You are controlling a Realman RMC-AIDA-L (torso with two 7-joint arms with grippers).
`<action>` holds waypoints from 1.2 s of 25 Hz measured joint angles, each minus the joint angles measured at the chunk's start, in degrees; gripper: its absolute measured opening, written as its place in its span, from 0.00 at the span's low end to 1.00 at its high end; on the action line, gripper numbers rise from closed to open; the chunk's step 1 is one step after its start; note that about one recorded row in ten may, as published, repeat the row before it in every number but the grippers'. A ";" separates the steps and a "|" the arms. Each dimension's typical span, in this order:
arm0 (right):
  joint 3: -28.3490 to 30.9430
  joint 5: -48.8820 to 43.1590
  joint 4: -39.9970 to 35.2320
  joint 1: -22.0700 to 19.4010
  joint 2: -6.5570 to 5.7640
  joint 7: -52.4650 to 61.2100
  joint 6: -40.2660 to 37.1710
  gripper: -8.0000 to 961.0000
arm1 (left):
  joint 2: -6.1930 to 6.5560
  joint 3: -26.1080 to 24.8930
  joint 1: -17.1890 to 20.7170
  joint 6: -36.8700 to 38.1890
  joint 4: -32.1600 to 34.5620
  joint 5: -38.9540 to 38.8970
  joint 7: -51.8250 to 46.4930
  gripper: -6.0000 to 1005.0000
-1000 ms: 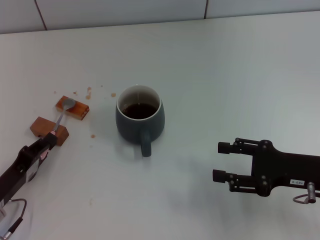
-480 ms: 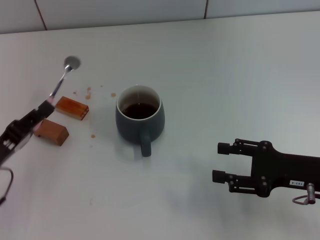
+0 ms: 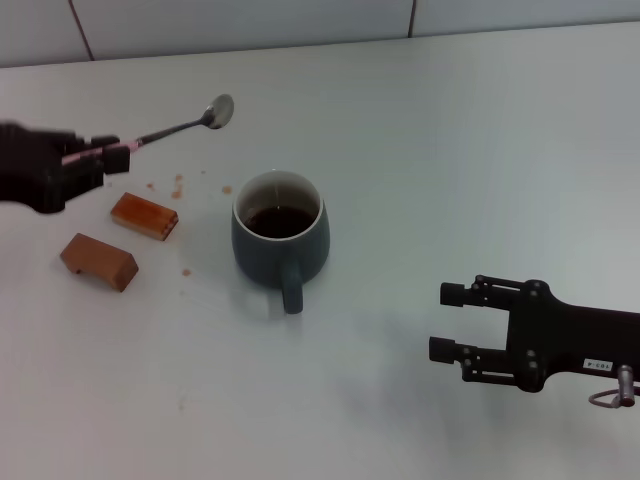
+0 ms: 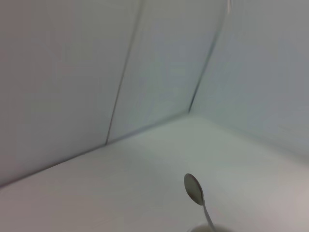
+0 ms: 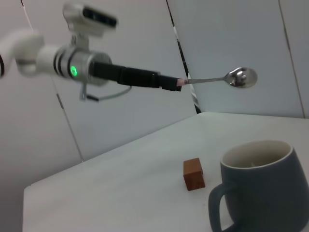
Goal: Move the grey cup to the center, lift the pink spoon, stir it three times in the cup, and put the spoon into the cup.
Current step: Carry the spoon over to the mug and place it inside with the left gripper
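Half a second ago the spoon (image 3: 180, 127) stood steeply above the blocks; now the left gripper (image 3: 118, 156) has swung it up and across, so it lies nearly level in the air with its bowl pointing right and slightly back. That gripper is clamped on the pink handle end. The spoon's bowl hangs behind and to the left of the cup, well above the table (image 3: 450, 150). The cup sits mid-table, handle toward the robot, dark liquid inside. The right gripper (image 3: 448, 323) hovers low above the table near the right, its fingers apart, holding nothing.

To do the stir well, I'd tip the spoon bowl-down first, centre it over the rim, then lower straight in. A flat approach risks knocking the rim. Two brown blocks (image 3: 145, 216) lie left of the cup, out of the way.
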 joint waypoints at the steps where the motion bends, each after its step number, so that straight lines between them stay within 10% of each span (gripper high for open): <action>1: 0.03 0.00 -0.06 -0.03 -0.02 0.00 0.01 0.77 | 0.17 -0.23 -1.33 1.56 3.07 2.84 -0.66 0.15; 9: -0.12 0.00 -0.12 -0.05 -0.04 0.03 0.02 0.77 | 0.01 1.43 -12.66 15.82 15.72 17.30 -0.19 0.15; 30: -0.11 -0.14 0.02 -0.14 0.14 0.88 -0.38 0.77 | -1.10 18.86 -20.73 12.51 17.23 33.74 0.13 0.16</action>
